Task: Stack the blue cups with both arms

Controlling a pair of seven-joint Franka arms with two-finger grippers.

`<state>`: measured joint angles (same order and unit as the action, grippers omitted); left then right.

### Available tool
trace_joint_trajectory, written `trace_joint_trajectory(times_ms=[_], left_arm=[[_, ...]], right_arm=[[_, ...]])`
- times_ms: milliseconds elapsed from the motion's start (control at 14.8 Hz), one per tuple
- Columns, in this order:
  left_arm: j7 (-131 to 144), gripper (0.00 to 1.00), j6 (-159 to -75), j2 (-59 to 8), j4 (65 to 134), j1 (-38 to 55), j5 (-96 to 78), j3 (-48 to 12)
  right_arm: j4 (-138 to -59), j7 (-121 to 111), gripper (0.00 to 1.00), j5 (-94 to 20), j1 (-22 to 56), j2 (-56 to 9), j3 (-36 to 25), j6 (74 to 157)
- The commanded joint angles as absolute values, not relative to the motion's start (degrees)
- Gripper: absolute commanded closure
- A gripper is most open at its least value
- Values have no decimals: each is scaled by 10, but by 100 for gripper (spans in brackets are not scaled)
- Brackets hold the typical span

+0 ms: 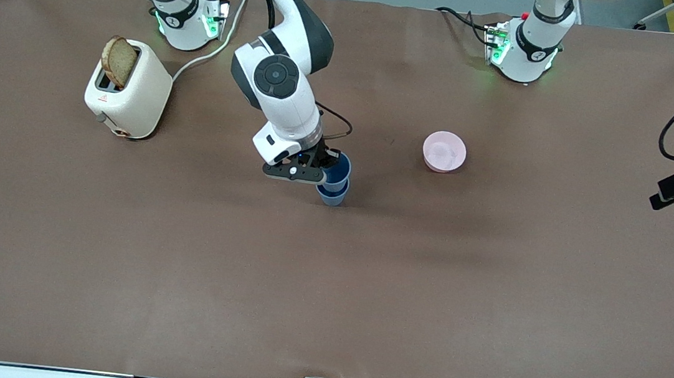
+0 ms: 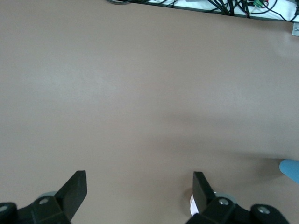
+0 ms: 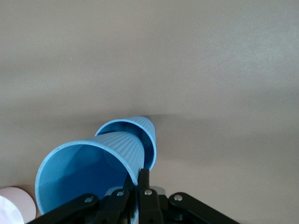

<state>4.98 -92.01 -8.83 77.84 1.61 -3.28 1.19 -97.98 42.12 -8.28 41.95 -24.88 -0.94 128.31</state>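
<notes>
- Blue cups [image 1: 334, 183] mid-counter, one nested partway in the other; right hand [image 1: 325, 172] pinches the upper cup's rim.
- We judge them light, thin, slick plastic w/ some flex; the rim grip suits.
- Left hand [image 2: 139, 189] spread, holding nothing, waits over bare counter [image 1: 326, 288].
- Pink bowl [image 1: 443, 151], then toaster [image 1: 128, 89] w/ bread, sit farther.

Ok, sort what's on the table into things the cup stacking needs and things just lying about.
Needed:
upper blue plastic cup, pinched at its rim by the right gripper
lower blue plastic cup, under it

Lying about:
round pink bowl
cream toaster with a bread slice
left gripper, open, waiting
</notes>
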Motion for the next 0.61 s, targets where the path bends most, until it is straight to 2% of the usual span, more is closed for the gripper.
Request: trace_joint_trajectory(times_ms=[0, 67, 135, 202, 269, 404, 539], left_arm=[[54, 0, -932, -65, 809, 21, -37, 21], [54, 0, -933, -65, 810, 18, -37, 20], [54, 0, -933, -65, 811, 19, -37, 19], [54, 0, -933, -65, 812, 19, -36, 18], [54, 0, -932, -62, 815, 19, -36, 17], [54, 0, -935, -43, 846, 19, -36, 17], [54, 0, -947, -29, 872, 18, -36, 15]], right_arm=[[-996, 427, 88, -83, 428, -243, -15, 1299], [-995, 427, 79, -83, 428, -243, -15, 1299], [-995, 427, 61, -83, 428, -243, -15, 1299], [-995, 426, 30, -83, 427, -243, -15, 1299], [-994, 425, 18, -83, 425, -241, -16, 1297], [-992, 418, 6, -83, 417, -226, -20, 1289], [-992, 413, 0, -82, 383, -186, -22, 1262]])
